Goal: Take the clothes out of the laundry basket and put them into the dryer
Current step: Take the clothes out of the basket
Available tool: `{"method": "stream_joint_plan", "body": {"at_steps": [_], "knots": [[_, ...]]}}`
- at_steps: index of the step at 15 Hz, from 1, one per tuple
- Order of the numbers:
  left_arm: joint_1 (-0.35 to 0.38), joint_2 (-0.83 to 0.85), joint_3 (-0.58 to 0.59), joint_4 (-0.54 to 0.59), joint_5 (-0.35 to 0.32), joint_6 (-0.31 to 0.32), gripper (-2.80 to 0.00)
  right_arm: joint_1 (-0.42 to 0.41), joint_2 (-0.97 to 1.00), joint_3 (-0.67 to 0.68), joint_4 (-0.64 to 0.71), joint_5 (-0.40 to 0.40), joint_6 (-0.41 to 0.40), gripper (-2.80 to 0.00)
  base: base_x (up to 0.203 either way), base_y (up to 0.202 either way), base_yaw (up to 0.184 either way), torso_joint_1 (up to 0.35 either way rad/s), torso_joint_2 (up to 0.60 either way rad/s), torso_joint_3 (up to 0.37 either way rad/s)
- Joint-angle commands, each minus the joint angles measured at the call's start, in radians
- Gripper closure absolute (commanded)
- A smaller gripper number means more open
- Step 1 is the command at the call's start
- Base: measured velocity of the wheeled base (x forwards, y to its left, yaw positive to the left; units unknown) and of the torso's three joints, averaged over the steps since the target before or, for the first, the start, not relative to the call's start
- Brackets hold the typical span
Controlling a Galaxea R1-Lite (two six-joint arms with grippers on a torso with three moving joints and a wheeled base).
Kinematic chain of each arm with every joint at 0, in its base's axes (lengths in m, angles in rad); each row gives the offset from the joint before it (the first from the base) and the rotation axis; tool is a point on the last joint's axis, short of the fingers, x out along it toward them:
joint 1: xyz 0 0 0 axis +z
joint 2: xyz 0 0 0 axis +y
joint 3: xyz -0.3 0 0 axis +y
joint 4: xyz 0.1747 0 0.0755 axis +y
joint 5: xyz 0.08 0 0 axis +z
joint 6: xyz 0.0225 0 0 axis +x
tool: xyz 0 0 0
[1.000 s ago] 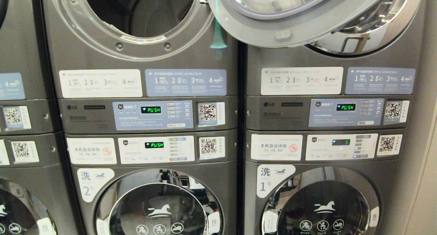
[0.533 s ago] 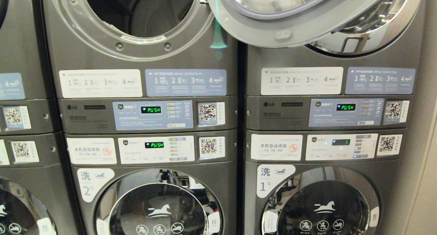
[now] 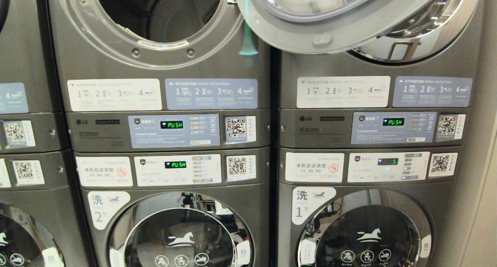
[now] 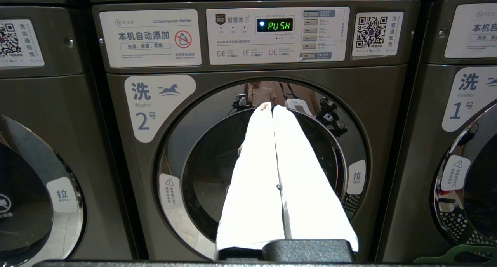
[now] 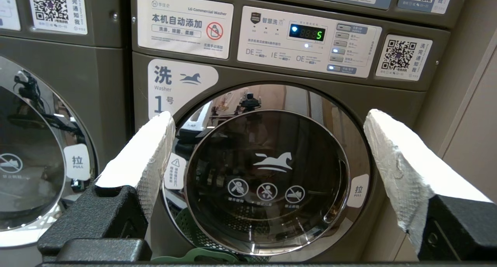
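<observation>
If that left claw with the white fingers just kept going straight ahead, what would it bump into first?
Most likely the round glass door of washer number 2; the left gripper points at it, fingers together, with nothing visible between. The gap is hard to judge.

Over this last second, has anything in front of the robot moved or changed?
No, nothing visibly changed. The upper dryer's door hangs open over its empty drum just as before, and the washer doors below stay shut. Neither arm enters the head view. The left gripper has its fingers together facing washer 2; the right gripper has its fingers spread facing washer 1.
</observation>
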Motion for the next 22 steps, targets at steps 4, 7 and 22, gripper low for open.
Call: {"method": "stream_joint_plan", "body": {"at_steps": [4,7,22], "knots": [[0.000,0.000,0.000,0.001,-0.008,0.006,0.00,0.000,0.001,0.000,0.001,0.003,-0.002,-2.80,0.000,0.000,0.000,0.000,0.00,0.000],[0.000,0.000,-0.004,0.011,-0.012,0.006,0.00,0.000,0.001,0.000,0.001,-0.004,-0.002,-2.80,0.000,0.000,0.000,0.000,0.00,0.000],[-0.004,0.031,-0.006,0.018,-0.017,0.009,0.00,0.000,0.001,0.000,-0.002,-0.004,-0.003,-2.80,0.000,0.000,0.000,0.000,0.00,0.000]]}}
